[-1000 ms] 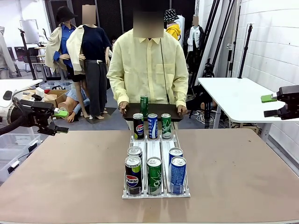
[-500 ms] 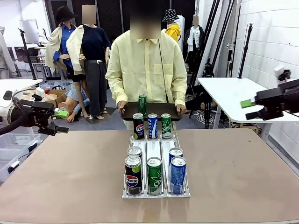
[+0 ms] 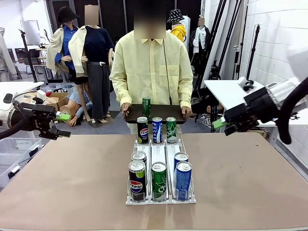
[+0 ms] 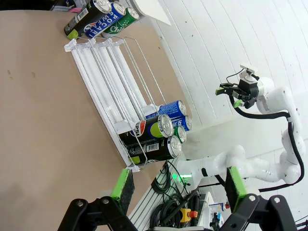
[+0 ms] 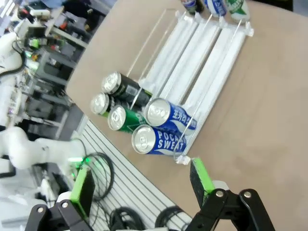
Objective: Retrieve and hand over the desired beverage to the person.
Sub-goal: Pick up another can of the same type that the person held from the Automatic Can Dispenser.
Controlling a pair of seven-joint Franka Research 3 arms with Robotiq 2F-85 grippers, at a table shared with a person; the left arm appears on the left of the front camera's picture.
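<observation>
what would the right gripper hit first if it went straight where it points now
Likely the blue cans at the rack's near end: they lie dead ahead of the right gripper, though depth is unclear.

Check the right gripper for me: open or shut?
Open. In the right wrist view the right gripper has its green pads wide apart, with nothing gripped between them.

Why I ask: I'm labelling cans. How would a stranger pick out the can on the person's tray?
Across the table, the person in the pale-yellow shirt holds a dark tray. One green can stands upright on it. Unlike the other cans, it is not in the rack on the table.
</observation>
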